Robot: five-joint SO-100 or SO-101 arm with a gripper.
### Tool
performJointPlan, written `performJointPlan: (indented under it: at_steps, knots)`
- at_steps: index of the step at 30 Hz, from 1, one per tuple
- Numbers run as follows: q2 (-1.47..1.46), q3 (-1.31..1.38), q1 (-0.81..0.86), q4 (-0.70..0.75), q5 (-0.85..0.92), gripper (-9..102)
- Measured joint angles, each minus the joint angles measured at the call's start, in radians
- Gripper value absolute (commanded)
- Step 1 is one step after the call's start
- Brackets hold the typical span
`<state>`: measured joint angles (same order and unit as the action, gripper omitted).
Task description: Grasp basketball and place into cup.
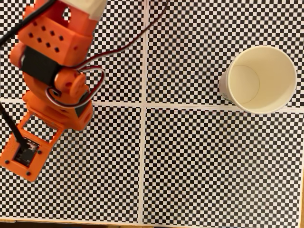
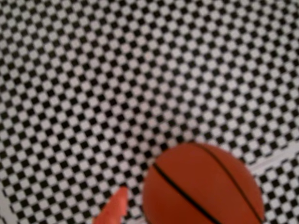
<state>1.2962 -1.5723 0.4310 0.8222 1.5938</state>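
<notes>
Basketball point(image 2: 203, 186), smooth orange sphere, on fine checkered surface point(image 2: 117, 70)

In the wrist view the ball point(image 2: 203, 186) is soft with blur and cut off by the bottom edge. Beside it a single orange fingertip point(image 2: 114, 211) pokes up from that edge; the rest of the hand lies outside the frame. In the fixed view the arm point(image 1: 52, 80) runs off the top edge, and the cup point(image 1: 259, 78) hides its own base.
</notes>
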Motion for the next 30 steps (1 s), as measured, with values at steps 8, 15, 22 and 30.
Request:
performJointPlan:
  at_steps: [8,15,22,30]
  knots:
    - [-0.014,-0.006,-0.009,0.0,-0.005,47]
    - [-0.029,-0.015,-0.008,0.0,-0.018,47]
    - [-0.041,-0.017,-0.008,0.0,-0.018,46]
    - [-0.04,-0.02,-0.008,-0.006,-0.037,25]
